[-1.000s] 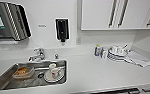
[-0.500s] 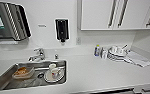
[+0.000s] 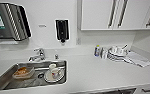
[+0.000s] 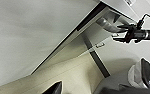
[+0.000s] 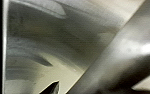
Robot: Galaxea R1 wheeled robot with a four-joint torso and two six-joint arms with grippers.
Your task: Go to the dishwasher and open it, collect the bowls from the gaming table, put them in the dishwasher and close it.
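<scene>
- The head camera looked down on a white counter (image 3: 98,72) in a small kitchen.
- A steel sink (image 3: 6,80) sat in the counter on the left, near the front edge.
- Inside the sink a white cup (image 3: 52,68) stood on a plate (image 3: 58,76). To the left of them lay a clear dish (image 3: 23,73) with something orange in it.
- A shiny tap (image 3: 37,55) stood at the far side of the sink.
- On the wall above the tap hung a black soap box (image 3: 62,30). Further left hung a big paper towel box (image 3: 8,21).
- White cupboards (image 3: 98,13) with long bar handles hung on the wall at the far right.
- Under them, far back on the counter, was a stack of white dishes (image 3: 117,52). A small bottle (image 3: 97,50) stood just to its left, and a cloth (image 3: 139,60) lay just to its right.
- The left wrist camera showed a white panel (image 4: 28,32) with a dark gap along its edge. A grey metal front with a bar handle (image 4: 108,23) showed at the far end, which looked like the dishwasher.
- A thin black robot arm (image 4: 138,33) reached toward that handle in this view, but I could not tell if its pincer was spread or pressed together.
- The right wrist camera was very close to brushed grey metal (image 5: 53,50), and a thick blurry bar (image 5: 121,60) crossed in front of it. I could not tell the state of the pincer here either.
</scene>
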